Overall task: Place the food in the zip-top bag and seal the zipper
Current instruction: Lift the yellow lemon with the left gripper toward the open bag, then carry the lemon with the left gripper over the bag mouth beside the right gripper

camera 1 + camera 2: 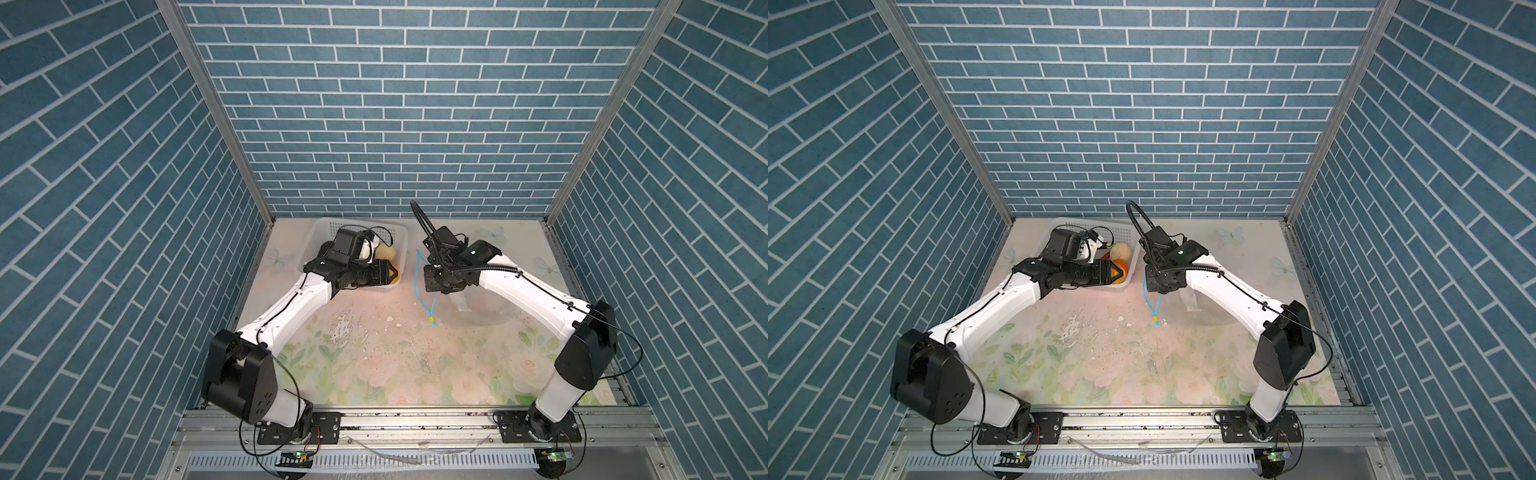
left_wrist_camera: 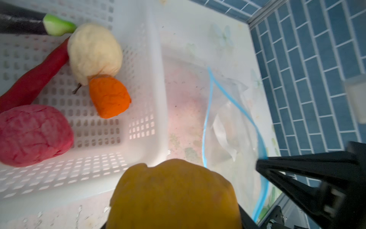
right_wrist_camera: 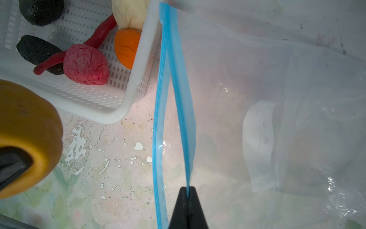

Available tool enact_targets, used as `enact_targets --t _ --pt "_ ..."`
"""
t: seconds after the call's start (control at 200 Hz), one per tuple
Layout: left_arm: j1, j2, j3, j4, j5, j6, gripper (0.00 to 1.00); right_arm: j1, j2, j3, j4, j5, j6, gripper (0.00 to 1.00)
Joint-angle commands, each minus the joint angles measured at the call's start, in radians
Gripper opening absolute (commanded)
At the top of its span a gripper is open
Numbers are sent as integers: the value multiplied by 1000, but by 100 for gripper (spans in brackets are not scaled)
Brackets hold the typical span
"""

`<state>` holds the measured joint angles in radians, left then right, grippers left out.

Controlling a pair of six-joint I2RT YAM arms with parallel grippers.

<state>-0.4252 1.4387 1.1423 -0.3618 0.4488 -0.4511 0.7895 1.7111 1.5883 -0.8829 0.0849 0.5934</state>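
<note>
In a top view the left claw (image 1: 392, 272) pinches a yellow lump (image 2: 174, 194) by the basket (image 2: 158, 89) rim. The bag (image 3: 277, 69) mouth lies at its 3 o'clock. The zipper (image 1: 415, 278) runs 12 to 6, with one lip pinched up by the right claw (image 3: 187, 191).

Blue brick pattern with pale joints covers the walls (image 1: 374, 104) across the upper frame in both top views; the table (image 1: 395, 365) at lower centre is pastel pink-and-green floral, flaked white; the basket (image 2: 156, 89) is white, perforated; the food: cream-white lump (image 2: 95, 51), orange lump (image 2: 109, 97), veined pink lump (image 2: 33, 134), red chili (image 2: 37, 81), black pieces (image 3: 36, 48), yellow-orange lump (image 2: 172, 196); the bag (image 3: 257, 69) is clear, its zipper (image 3: 183, 99) light blue, slider (image 1: 432, 320) seemingly yellow, label (image 3: 259, 142) white.
</note>
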Motion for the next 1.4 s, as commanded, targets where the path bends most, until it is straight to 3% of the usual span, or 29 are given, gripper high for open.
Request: enact_targets --t 0.0,0.44,0.63,0.785,1.195,1.395 --pt "-23 -66 -88 240 56 -18 62 -9 -37 -39 24 -39 -18 0" --pt "-121 -145 -334 813 8 116 51 -37 -59 -53 47 -166 -58 0" --pt "-183 -139 -433 1054 -28 257 51 -55 -95 -68 50 -209 -77 0" --pt "-210 -88 -441 1168 4 348 51 -71 -120 -63 42 -235 -105 0" --pt "-211 -48 -441 1156 138 497 51 -111 -195 -65 -1 -281 -171 0" --pt "-211 -45 -411 1058 195 496 51 -119 -217 -64 -1 -294 -173 0"
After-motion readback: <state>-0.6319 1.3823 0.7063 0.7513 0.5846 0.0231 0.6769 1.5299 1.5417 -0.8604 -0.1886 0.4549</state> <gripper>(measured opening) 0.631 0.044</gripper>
